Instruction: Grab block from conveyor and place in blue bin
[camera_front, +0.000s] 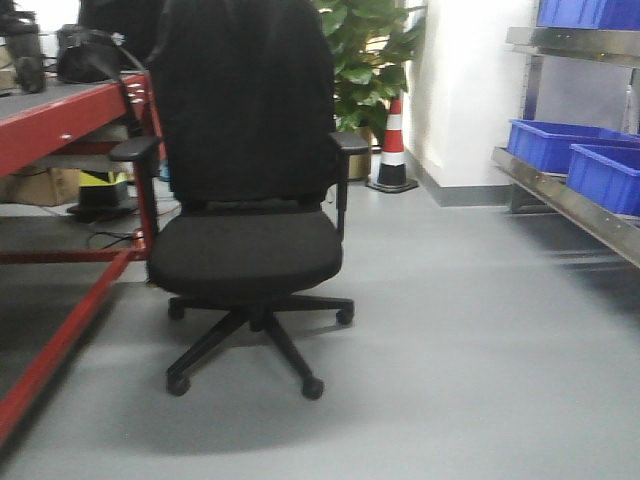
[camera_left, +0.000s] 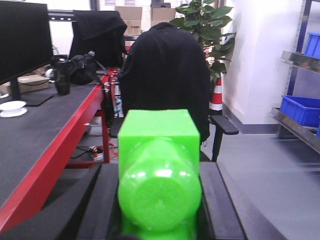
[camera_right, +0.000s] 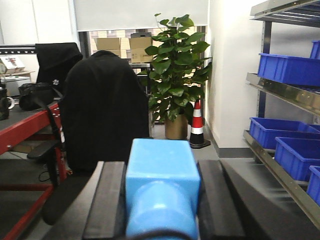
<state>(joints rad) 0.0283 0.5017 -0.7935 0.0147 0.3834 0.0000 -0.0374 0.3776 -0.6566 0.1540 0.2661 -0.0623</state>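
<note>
Grey workshop floor (camera_front: 480, 330) stretched between a conveyor bench (camera_front: 60, 115) on the left and a metal shelf rack (camera_right: 280, 85) on the right, with a black office chair (camera_front: 245, 250) standing just beside the bench's red frame, a dark garment draped over its back. Behind the chair stood a leafy potted plant (camera_front: 365, 50), and next to it, against the white wall, a red-and-white traffic cone (camera_front: 393, 145). Blue bins (camera_front: 555, 145) sat in rows on the rack's shelves. The left wrist view showed the bench's dark grey belt carrying a black monitor (camera_left: 25, 45), a white bowl (camera_left: 12, 107), a dark cup (camera_left: 62, 75) and a black bag (camera_left: 82, 67). The left tool (camera_left: 160, 200) was clamped on a bright green block (camera_left: 157, 135), its dark fingers (camera_left: 107, 200) pressed flat against both sides; the block had a square far end and a rounded bulge facing the camera, and it was held in the air to the right of the bench, in line with the chair's back. The right tool (camera_right: 160, 200) gripped a light blue block (camera_right: 160, 160) of the same shape in the same way, fingers (camera_right: 110, 200) tight on either side, held off the bench and level with the open aisle, the plant and cone straight ahead and the bins off to its right. Neither block touched the belt or any bin.
</note>
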